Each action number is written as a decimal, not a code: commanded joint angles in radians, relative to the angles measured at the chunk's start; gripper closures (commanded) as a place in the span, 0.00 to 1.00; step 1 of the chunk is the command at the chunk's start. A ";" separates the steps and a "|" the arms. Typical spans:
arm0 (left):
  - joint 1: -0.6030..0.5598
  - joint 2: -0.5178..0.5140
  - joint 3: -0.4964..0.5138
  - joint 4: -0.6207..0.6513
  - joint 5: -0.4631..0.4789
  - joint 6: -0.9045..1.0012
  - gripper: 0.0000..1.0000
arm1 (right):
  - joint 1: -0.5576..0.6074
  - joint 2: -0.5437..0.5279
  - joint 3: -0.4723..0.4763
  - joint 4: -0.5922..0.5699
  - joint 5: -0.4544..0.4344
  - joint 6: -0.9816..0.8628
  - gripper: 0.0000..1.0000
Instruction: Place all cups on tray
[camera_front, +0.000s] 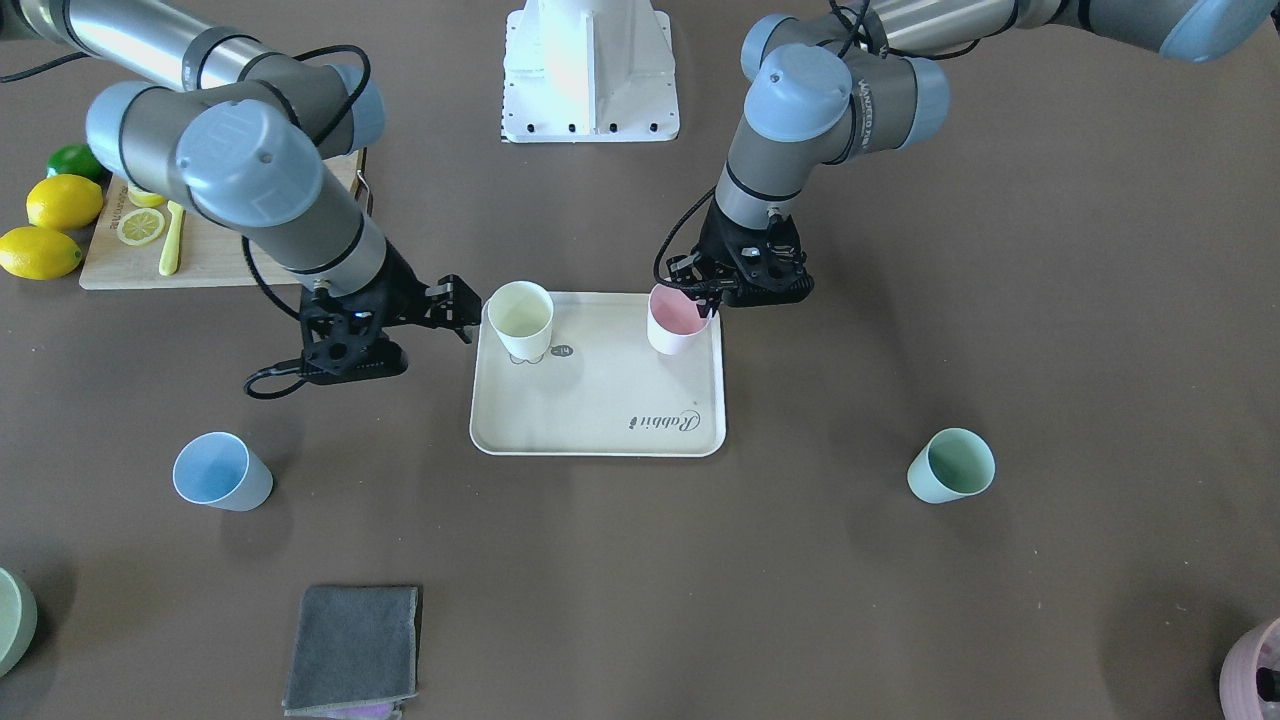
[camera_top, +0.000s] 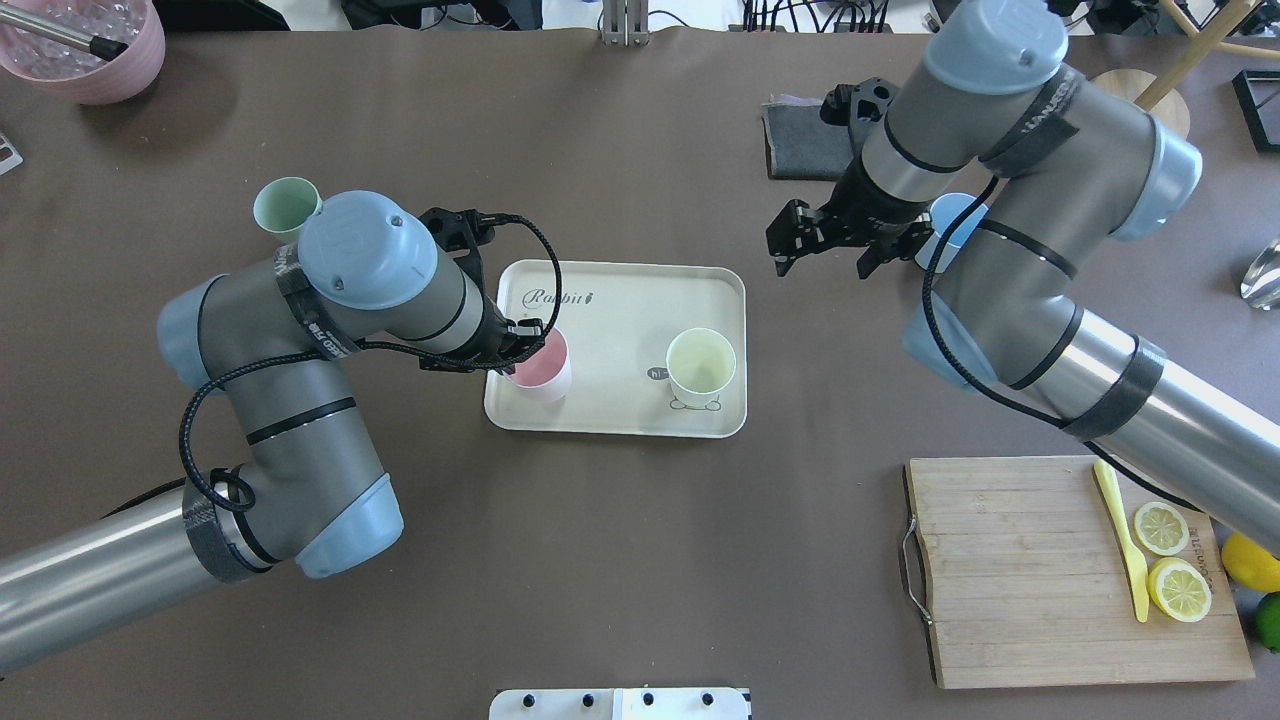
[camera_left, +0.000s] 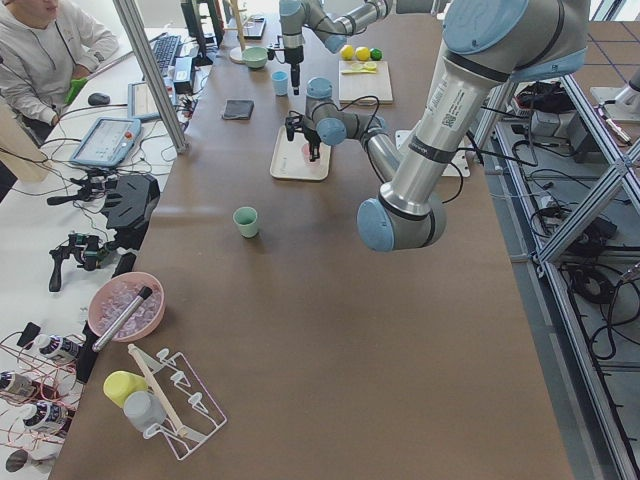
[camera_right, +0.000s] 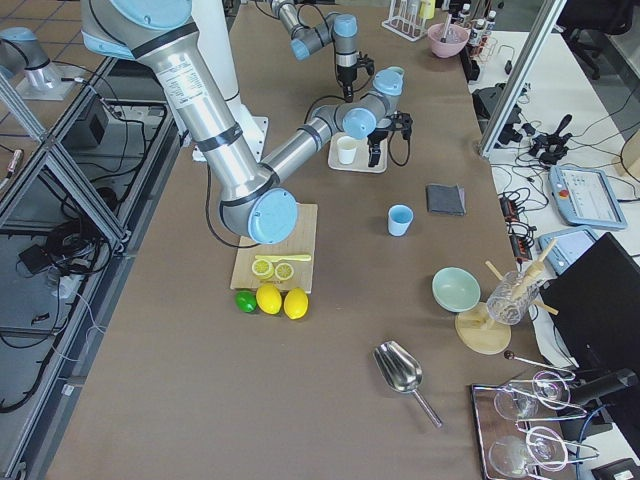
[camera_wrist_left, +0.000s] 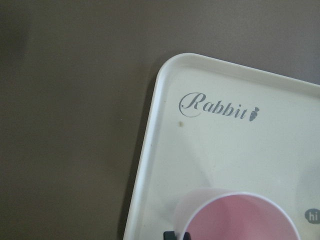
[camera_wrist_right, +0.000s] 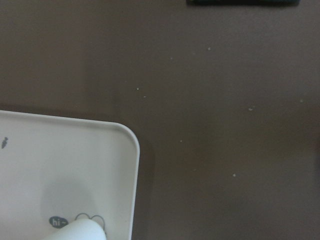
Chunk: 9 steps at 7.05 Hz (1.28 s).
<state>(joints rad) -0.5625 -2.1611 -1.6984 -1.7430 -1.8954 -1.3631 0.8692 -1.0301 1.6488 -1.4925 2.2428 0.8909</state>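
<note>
The cream tray (camera_front: 600, 410) lies mid-table, also in the overhead view (camera_top: 620, 300). A pale yellow cup (camera_front: 520, 318) and a pink cup (camera_front: 672, 322) stand upright on it. My left gripper (camera_front: 702, 296) is shut on the pink cup's rim (camera_top: 540, 365); the left wrist view shows that cup (camera_wrist_left: 240, 220) on the tray (camera_wrist_left: 210, 150). My right gripper (camera_front: 465, 310) is open and empty, just beside the tray near the yellow cup (camera_top: 700, 365). The light blue cup (camera_front: 222, 472) and the mint green cup (camera_front: 950, 465) stand on the table.
A wooden cutting board (camera_front: 215, 250) with lemon halves and a yellow knife, plus whole lemons (camera_front: 40, 250), lies by the right arm. A grey cloth (camera_front: 352, 648) lies at the operators' edge. A pale green bowl (camera_front: 12, 620) and a pink pot (camera_front: 1255, 675) sit at the corners.
</note>
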 joint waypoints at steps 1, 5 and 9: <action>0.016 -0.009 0.008 -0.001 0.013 -0.001 1.00 | 0.107 -0.065 -0.018 -0.003 0.011 -0.169 0.00; 0.016 -0.025 0.011 0.002 0.015 0.002 0.03 | 0.192 -0.064 -0.190 -0.002 0.003 -0.352 0.00; -0.084 -0.030 -0.010 0.069 0.007 0.107 0.03 | 0.185 -0.059 -0.273 0.001 -0.002 -0.354 0.28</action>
<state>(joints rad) -0.6019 -2.1964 -1.6996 -1.7040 -1.8853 -1.3234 1.0563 -1.0909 1.3932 -1.4910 2.2407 0.5359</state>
